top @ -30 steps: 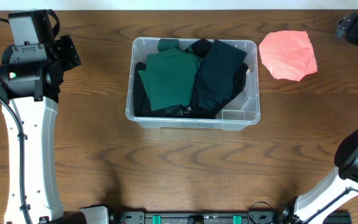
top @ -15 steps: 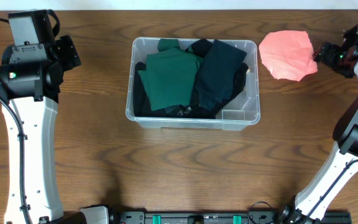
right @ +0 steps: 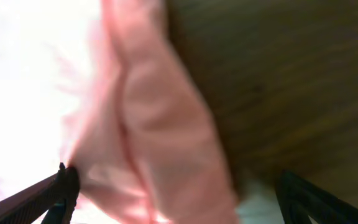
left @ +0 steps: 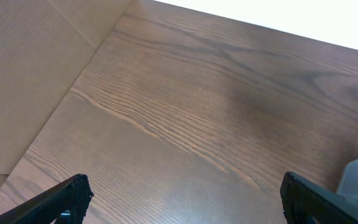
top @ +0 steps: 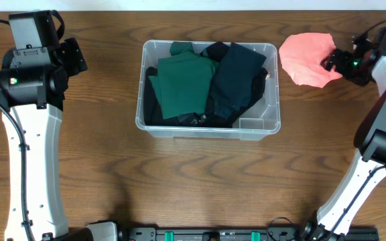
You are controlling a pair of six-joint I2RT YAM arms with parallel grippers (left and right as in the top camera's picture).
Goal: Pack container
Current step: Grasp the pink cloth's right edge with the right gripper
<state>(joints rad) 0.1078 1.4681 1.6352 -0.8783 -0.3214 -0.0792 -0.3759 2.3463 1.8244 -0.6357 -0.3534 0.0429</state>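
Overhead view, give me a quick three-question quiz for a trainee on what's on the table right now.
1. True or false: the pink cloth lies inside the tub.
2. Which arm has its gripper at the edge of the pink cloth? A the left one, B the right one, C neither.
3. Short answer: is the right gripper open or shut?

Key:
1. False; it lies on the table, to one side of the tub.
2. B.
3. Open; the wrist view shows its fingers spread wide with the cloth between them.
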